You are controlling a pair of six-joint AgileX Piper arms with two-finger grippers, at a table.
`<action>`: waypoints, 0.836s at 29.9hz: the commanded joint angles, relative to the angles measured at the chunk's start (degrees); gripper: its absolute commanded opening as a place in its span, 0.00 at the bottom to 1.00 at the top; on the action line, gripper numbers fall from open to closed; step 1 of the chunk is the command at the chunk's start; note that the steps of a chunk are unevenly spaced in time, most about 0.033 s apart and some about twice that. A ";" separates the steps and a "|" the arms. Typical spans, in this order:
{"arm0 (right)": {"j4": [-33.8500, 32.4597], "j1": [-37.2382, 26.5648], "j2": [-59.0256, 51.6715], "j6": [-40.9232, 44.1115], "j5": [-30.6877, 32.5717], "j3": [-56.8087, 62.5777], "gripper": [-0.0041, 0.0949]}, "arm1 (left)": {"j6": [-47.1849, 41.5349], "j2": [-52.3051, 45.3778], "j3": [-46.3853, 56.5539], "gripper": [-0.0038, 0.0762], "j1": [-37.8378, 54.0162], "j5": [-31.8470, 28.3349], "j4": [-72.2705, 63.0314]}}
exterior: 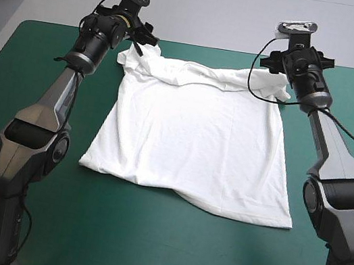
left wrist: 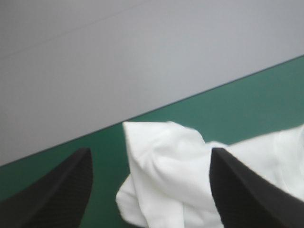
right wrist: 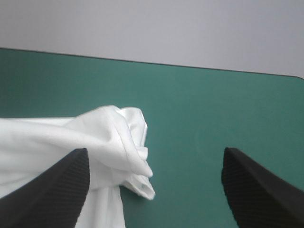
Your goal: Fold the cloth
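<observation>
T-shirt (exterior: 189, 141) looks light, limp. Your left fingers (left wrist: 61, 190), right fingers (right wrist: 256, 190) stand apart above the bunched sleeves (right wrist: 123, 137).

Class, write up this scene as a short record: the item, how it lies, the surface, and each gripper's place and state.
Item: white T-shirt
Lay: spread mostly flat, bunched along the far edge
Surface: teal-green table
Left gripper: open, at the far left sleeve
Right gripper: open, at the far right sleeve
Held: nothing, by either gripper
Fold: not yet begun
</observation>
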 commanded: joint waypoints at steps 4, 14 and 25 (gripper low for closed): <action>5.03 -0.13 -13.47 -10.80 13.40 -2.19 0.70 | -1.90 -10.54 -9.16 0.66 -0.02 22.62 0.92; 13.11 -0.13 -23.71 -16.21 25.96 1.49 0.66 | -1.86 -18.20 -10.21 0.55 -0.02 34.84 -2.01; 20.26 -0.13 -43.69 -17.62 25.87 30.70 0.66 | -2.09 -40.24 26.37 0.55 -0.02 34.66 -1.67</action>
